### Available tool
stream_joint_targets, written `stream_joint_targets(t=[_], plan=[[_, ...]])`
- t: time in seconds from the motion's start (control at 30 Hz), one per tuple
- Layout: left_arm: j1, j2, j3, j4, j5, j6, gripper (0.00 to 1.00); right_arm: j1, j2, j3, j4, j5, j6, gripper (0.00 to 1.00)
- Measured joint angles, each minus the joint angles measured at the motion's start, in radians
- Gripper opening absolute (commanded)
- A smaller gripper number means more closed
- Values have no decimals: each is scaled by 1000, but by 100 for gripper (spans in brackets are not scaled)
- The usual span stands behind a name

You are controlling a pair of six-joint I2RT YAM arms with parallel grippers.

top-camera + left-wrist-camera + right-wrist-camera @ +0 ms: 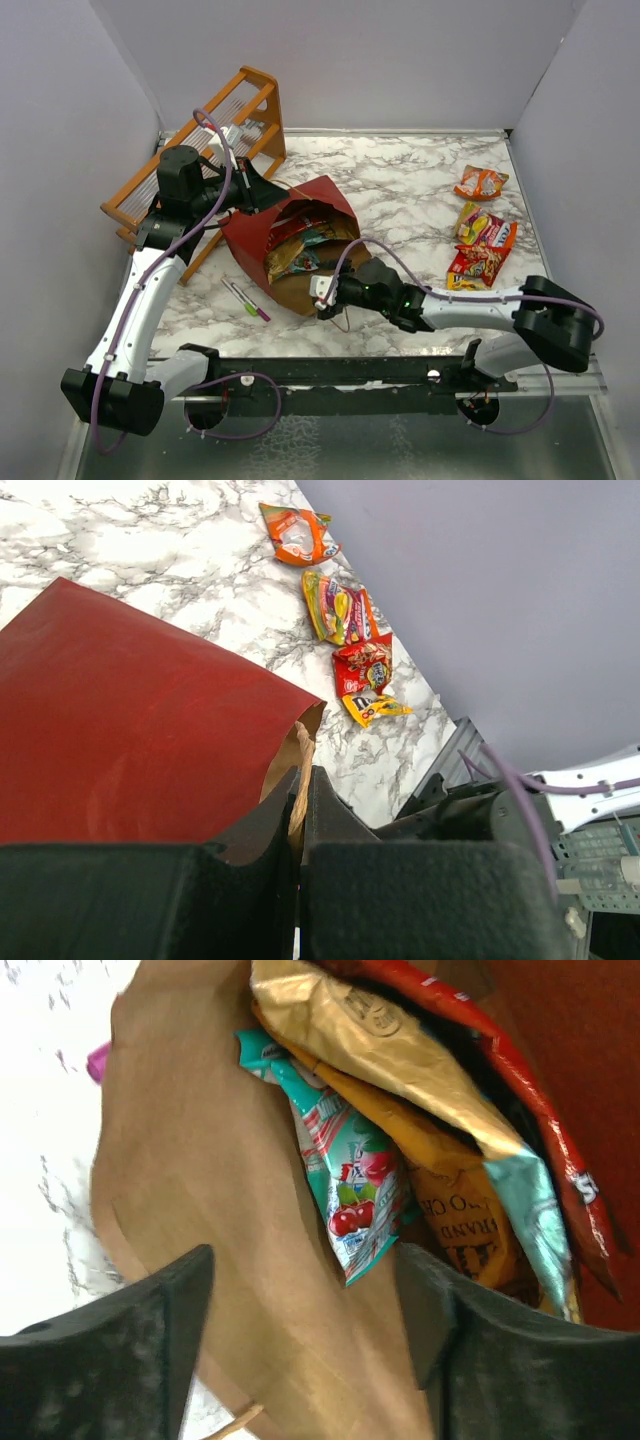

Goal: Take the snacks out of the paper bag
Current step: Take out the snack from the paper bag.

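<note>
The dark red paper bag [262,228] lies on its side mid-table, its mouth facing the near right. Several snacks [303,248] show inside it. My left gripper [262,192] is shut on the bag's twisted paper handle; in the left wrist view the gripper [303,775] pinches the kraft cord handle of the bag [120,730]. My right gripper [325,293] is open at the bag's mouth. In the right wrist view the gripper [310,1300] straddles the bag's kraft inner wall [200,1160], just short of a teal cherry packet [355,1185], with gold [370,1050], orange [460,1225] and red [525,1095] packets behind.
Several snack packets lie on the marble at the right: orange [481,182], yellow [472,220], red [484,256], small yellow [462,283]. An orange wooden rack [215,130] stands at the far left behind the left arm. Green and pink markers [246,299] lie left of the bag's mouth.
</note>
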Motion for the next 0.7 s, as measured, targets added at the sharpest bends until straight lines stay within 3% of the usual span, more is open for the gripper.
stream_joint_targets(t=[0.17, 0.7], plan=[[0, 0, -1, 0, 0, -4, 0, 0, 143, 21, 72, 6, -140, 56], [0, -4, -1, 0, 0, -11, 0, -12, 446, 171, 247, 21, -356, 56]])
